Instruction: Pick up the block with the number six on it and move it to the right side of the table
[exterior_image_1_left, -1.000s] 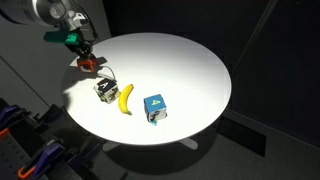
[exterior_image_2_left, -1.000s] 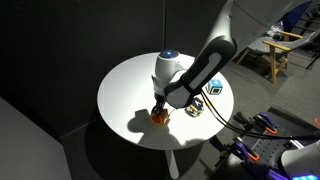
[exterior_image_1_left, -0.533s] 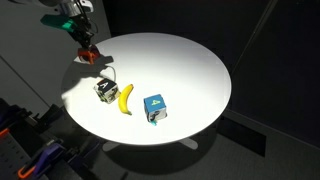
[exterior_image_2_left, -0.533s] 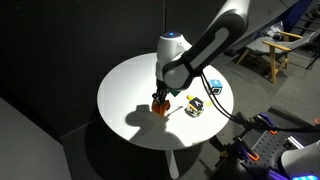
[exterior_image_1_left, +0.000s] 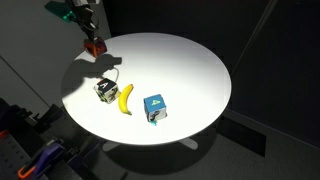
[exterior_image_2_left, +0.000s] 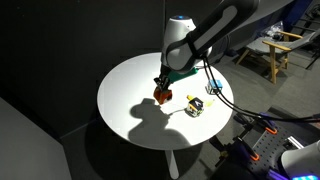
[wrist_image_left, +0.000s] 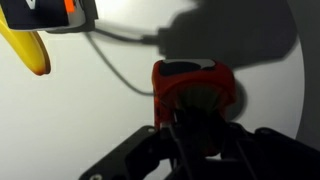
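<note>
My gripper (exterior_image_1_left: 92, 38) is shut on the block with the number six (exterior_image_1_left: 95, 47), a small red-orange cube, and holds it in the air above the edge of the round white table (exterior_image_1_left: 185, 70). In an exterior view the block (exterior_image_2_left: 164, 95) hangs under the gripper (exterior_image_2_left: 165, 86) above the table (exterior_image_2_left: 130, 90). In the wrist view the red block (wrist_image_left: 193, 85) sits between the dark fingers (wrist_image_left: 195, 125); its numeral is hidden.
A black-and-white cube (exterior_image_1_left: 104, 89), a banana (exterior_image_1_left: 126, 97) and a blue cube (exterior_image_1_left: 155, 107) lie on the table. The black-and-white cube (exterior_image_2_left: 196, 106) and the blue cube (exterior_image_2_left: 214, 87) also show in an exterior view. The banana (wrist_image_left: 25, 50) shows in the wrist view.
My gripper has risen with the block from the table surface into the air. The other objects have not moved.
</note>
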